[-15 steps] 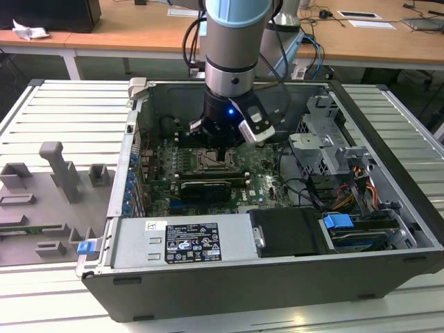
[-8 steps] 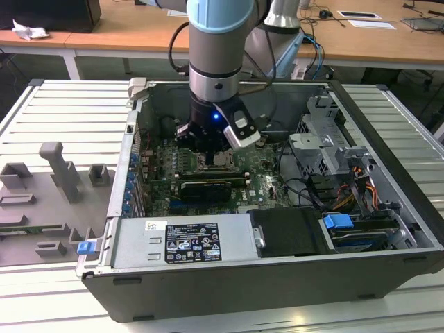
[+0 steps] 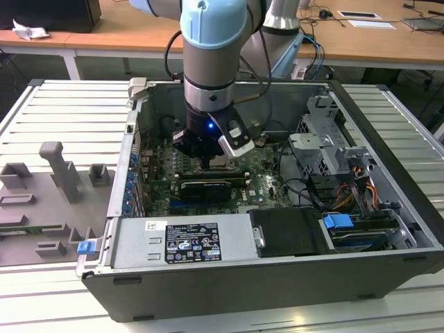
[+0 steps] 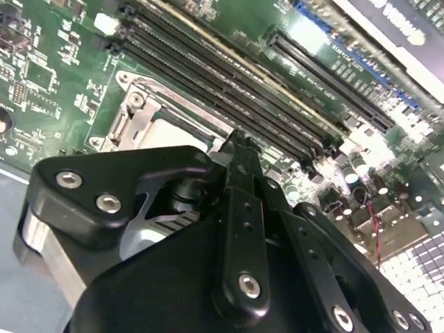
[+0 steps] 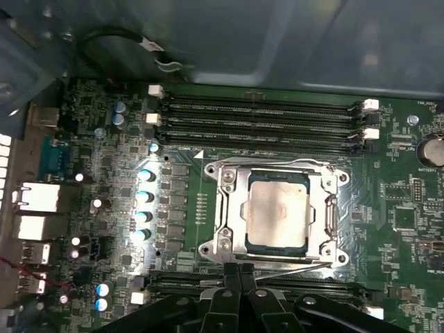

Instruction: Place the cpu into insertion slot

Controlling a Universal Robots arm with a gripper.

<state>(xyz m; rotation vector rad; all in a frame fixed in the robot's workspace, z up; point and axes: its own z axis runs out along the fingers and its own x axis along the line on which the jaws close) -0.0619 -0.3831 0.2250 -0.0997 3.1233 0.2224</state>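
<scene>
Cpu [image 5: 277, 211] sits at the centre of the first wrist view, lying flat inside the insertion slot [image 5: 229, 211], its silver-grey top framed on all sides by the socket's metal frame. You see the gripper [image 5: 241, 277] at the lower middle of that frame with its jaws drawn together and nothing between them, their tips right at the socket's near edge. In the exterior view the gripper [image 3: 208, 149] hangs low inside the open computer case [image 3: 277, 277], over the green motherboard [image 3: 267, 177] near the frame's centre. Your risk, as I judge it, is a sideways move at this height: the tips could catch the frame or the thin wire lever [image 5: 291, 269] running along the socket's lower edge, or nudge the chip askew. Room is tight. The memory slots [image 5: 257, 118] run across the upper part of the first wrist view just beyond the socket, and more long slots lie close under the jaws. The case walls close in on every side, so straight up is your clearest way.
</scene>
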